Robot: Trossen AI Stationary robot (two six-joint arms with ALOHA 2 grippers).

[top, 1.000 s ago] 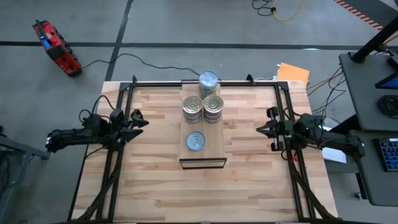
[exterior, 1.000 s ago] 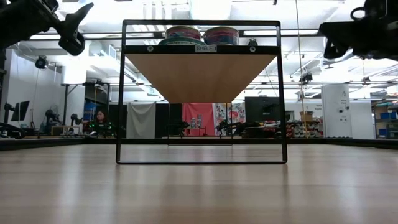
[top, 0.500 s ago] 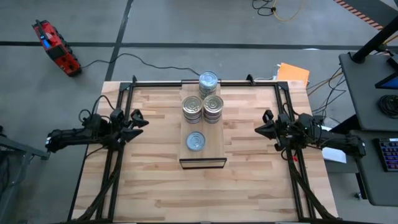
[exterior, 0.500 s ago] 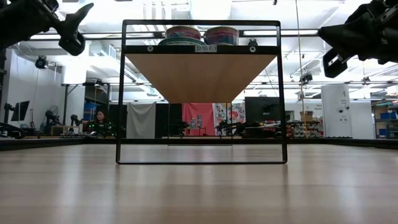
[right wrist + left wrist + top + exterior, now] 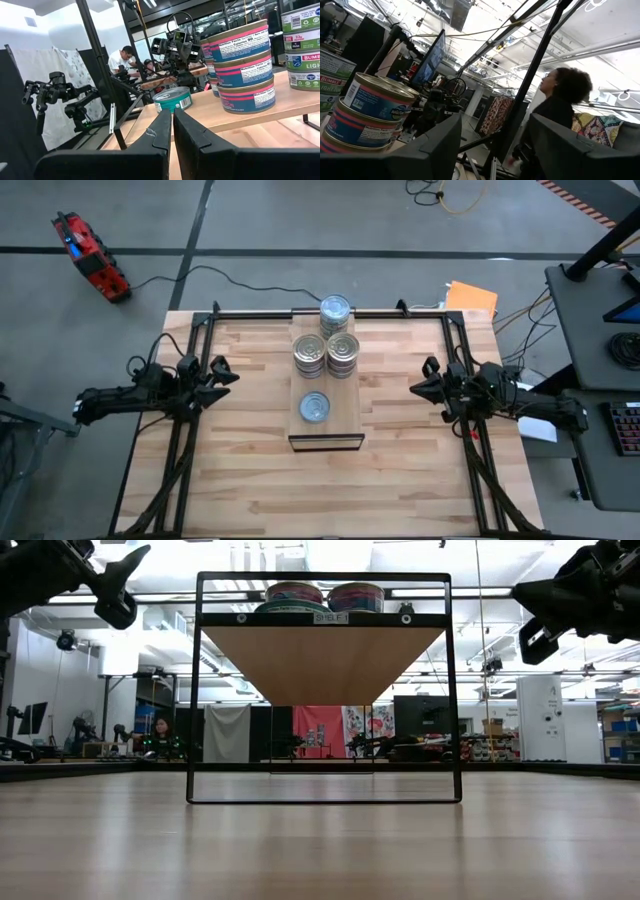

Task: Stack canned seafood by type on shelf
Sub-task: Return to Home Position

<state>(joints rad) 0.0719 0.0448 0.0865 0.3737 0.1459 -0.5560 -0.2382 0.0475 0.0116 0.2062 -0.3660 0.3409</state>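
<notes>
We see the canned seafood (image 5: 310, 356) standing upright on the shelf (image 5: 345, 420): short round metal tins with shiny, ringed tops. Two stacks sit side by side just past the middle of the plank. A third stack (image 5: 335, 310) stands at its far end, and a single pale-topped tin (image 5: 315, 408) sits alone toward the near end. From the right wrist we make out a pile of three (image 5: 240, 65) with pink-and-blue paper labels, green-labelled tins (image 5: 301, 45) beside it, and the single tin with a teal band. The shelf is a smooth, light-wood rectangle with its long axis running near to far. A thin black metal frame (image 5: 195, 690) carries it above the planked tabletop (image 5: 240, 470). The left tool (image 5: 228, 372) hangs over the tabletop's left edge, fingers partly open around nothing. The right tool (image 5: 416, 387) hangs over the right edge, fingers pressed together and empty. A person (image 5: 560, 110) shows in the room beyond.
</notes>
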